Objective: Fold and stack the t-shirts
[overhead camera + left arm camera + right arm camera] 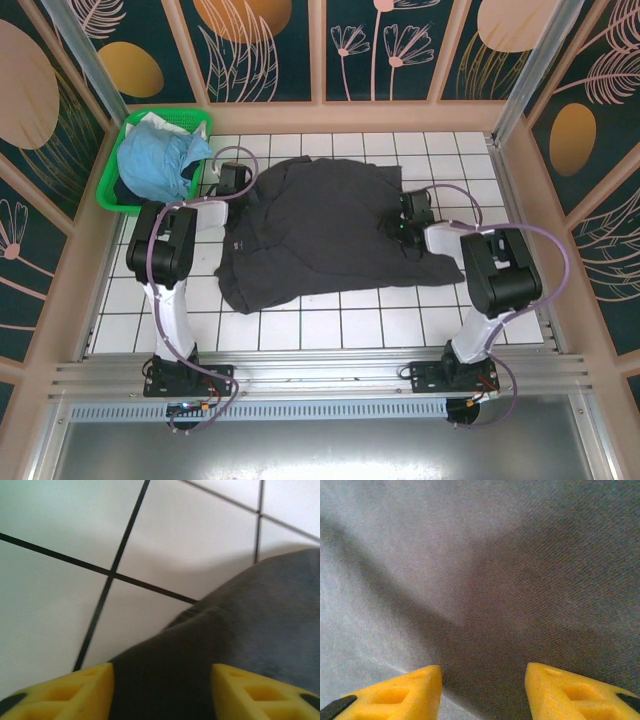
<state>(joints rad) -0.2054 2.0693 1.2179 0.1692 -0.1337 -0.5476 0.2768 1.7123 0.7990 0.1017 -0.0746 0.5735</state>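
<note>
Currently, left gripper (161,672): I see jaws apart, straddling charcoal t-shirt (320,230) edge
Right gripper (482,669): apart over its cloth
Light-blue t-shirt (158,165): in green basket (110,178)

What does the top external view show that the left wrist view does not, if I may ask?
Top external: the green basket holding the light blue t-shirt, and the whole dark charcoal t-shirt spread out, with the left gripper at its left edge and the right gripper on its right side. Left wrist: yellow fingers standing apart, close up, with a raised fold of the shirt's edge between them. Both: the charcoal t-shirt on the white tiled table.
</note>
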